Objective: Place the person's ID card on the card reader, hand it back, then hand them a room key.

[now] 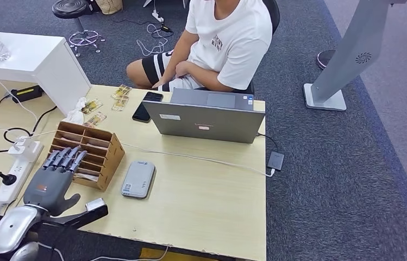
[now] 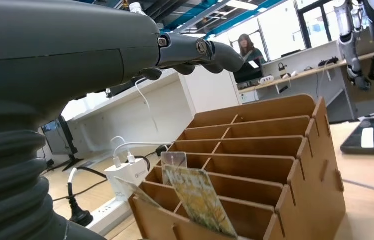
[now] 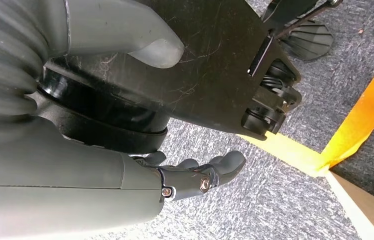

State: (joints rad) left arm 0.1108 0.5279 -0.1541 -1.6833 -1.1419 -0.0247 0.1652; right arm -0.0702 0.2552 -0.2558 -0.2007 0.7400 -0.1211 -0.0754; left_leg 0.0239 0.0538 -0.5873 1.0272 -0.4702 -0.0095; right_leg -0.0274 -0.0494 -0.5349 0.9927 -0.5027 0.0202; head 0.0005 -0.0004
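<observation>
Left robot hand: empty, fingers spread over brown slotted wooden card organiser on pale worktop. Patterned key cards upright in organiser slots. Grey rectangular card reader just beside organiser. Right robot hand: empty, fingers loosely extended above carpet.

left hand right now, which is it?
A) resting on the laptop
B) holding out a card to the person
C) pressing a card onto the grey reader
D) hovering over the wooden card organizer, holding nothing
D: the left hand hangs over the near end of the wooden card organizer with fingers extended and nothing in them; the grey card reader lies beside it, untouched.
</observation>
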